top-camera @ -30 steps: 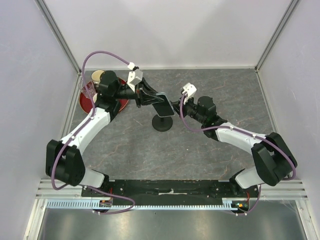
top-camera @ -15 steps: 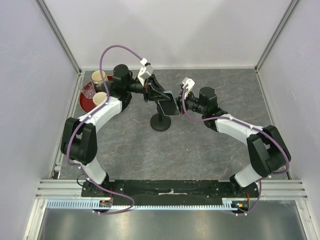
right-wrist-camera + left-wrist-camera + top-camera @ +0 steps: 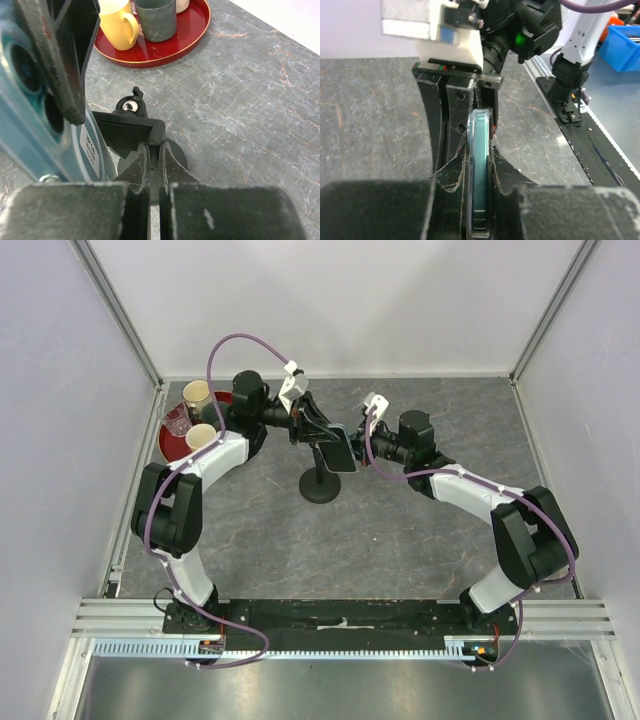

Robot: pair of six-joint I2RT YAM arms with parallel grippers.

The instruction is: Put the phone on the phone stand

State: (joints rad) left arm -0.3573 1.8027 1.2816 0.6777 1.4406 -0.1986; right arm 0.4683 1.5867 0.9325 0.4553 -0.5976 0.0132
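So the phone (image 3: 338,450) isn't on the stand (image 3: 321,486) yet. It's up in the air, tilted, right over the stand's round base and just beside the little bracket (image 3: 125,132) on top. The left hand (image 3: 328,438) is clamped on it: in that wrist view the phone is edge-on, pinched between the two fingers (image 3: 445,200). From the right wrist you get its back, kinda teal-blue with the camera lenses showing, and one left finger lying across it.

The right hand (image 3: 154,150) comes in from the other side, fingers pressed together with basically no gap, tips right up against the lower edge of the bracket. Can't tell if it's actually nipping that edge or just touching it. The bracket's screw shows just behind.

The stand itself is upright on the grey marbled surface (image 3: 400,540), roughly in the middle, with both arms bent in toward it from either side.

Off at the far left there's a red tray (image 3: 170,50) with a yellow mug (image 3: 116,25) and a grey cup (image 3: 156,20) on it, well apart from the stand.
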